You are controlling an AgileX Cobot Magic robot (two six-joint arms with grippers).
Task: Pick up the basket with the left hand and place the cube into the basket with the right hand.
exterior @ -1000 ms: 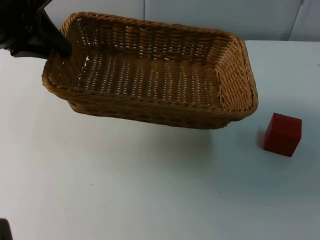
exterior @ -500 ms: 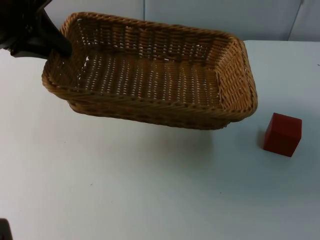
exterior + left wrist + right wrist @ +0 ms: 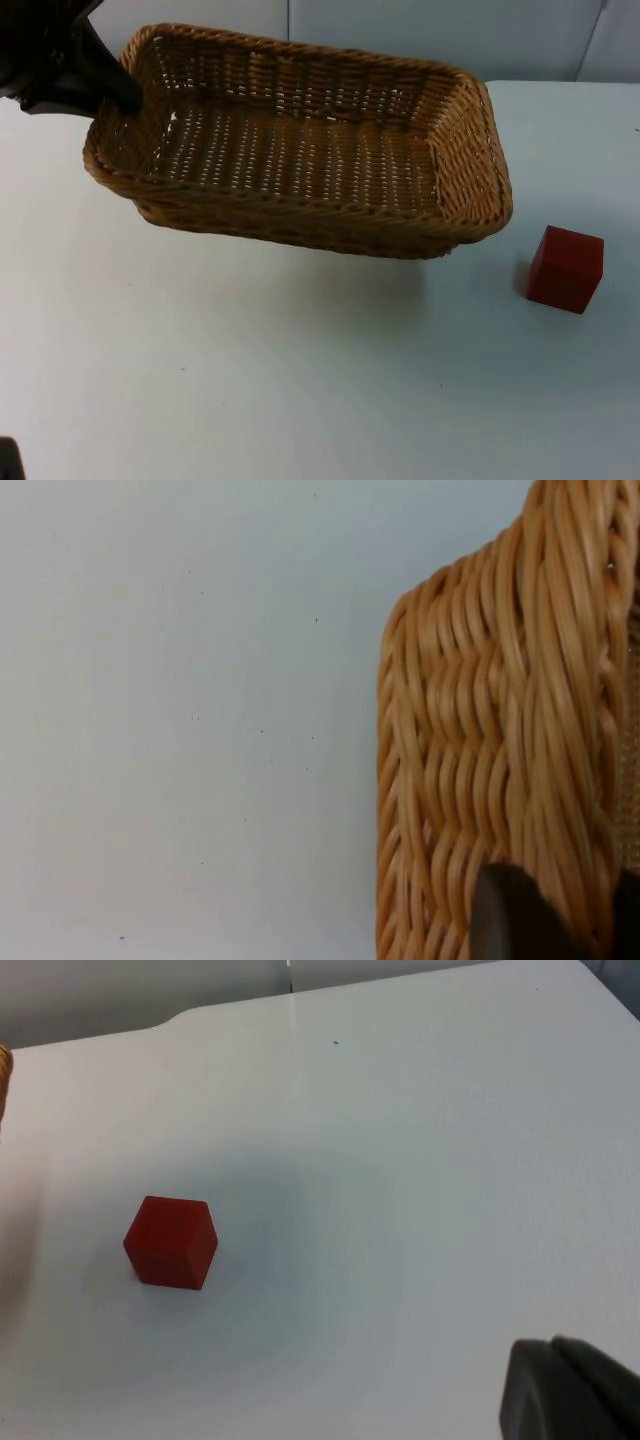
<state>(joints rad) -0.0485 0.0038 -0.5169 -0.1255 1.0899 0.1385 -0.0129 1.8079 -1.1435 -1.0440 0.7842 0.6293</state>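
Note:
A woven wicker basket hangs tilted a little above the white table, casting a shadow beneath it. My left gripper is shut on the basket's left end wall; in the left wrist view a black fingertip presses against the weave of the basket. The basket holds nothing. A red cube rests on the table to the right of the basket, apart from it. In the right wrist view the cube lies some way ahead of my right gripper, which waits above the table.
The grey partition wall runs behind the basket. Bare white table top stretches in front of the basket and around the cube.
The basket's right end has swung a touch to the left. The cube and the right arm have not moved.

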